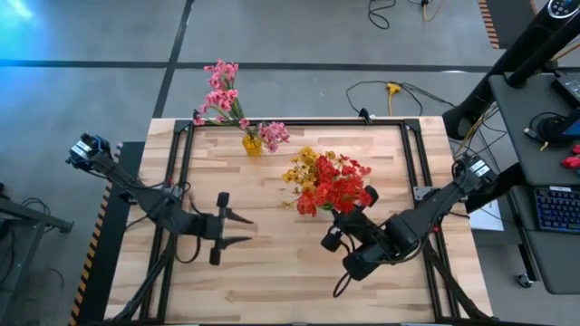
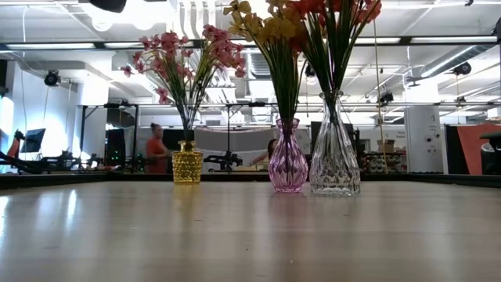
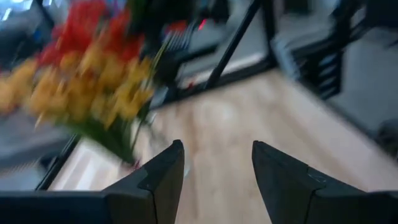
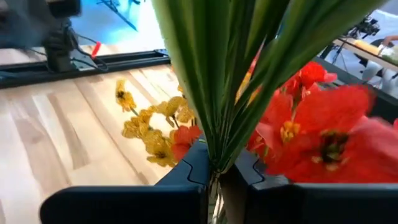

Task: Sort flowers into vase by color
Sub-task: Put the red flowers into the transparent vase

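Three vases stand in a row at the table's far middle. A yellow vase (image 2: pixel 187 162) holds the pink flowers (image 1: pixel 220 91). A purple vase (image 2: pixel 288 164) holds the yellow flowers (image 1: pixel 304 167). A clear vase (image 2: pixel 334 160) holds the red flowers (image 1: pixel 337 188). My right gripper (image 4: pixel 214 171) is shut on the red flowers' stems high up among the blossoms, above what the low view shows. My left gripper (image 1: pixel 243 228) hangs open over bare wood left of the middle, its fingers pointing toward the vases, with nothing between them. My right gripper pinches the red flowers' bundle of green stems (image 4: pixel 214 146) between its two fingers, near the blossoms. The fingers come about level from the table's near right side and lie across the stems. The stems stand upright with their lower ends (image 2: pixel 333 110) in the clear vase.
A black frame rail (image 1: pixel 299 122) runs around the wooden table top. Bare wood lies near the front edge and at the left. Cables (image 1: pixel 390 91) lie on the floor behind, and a desk with a keyboard (image 1: pixel 555 208) stands at the right. People (image 2: pixel 155 149) show in the room beyond.
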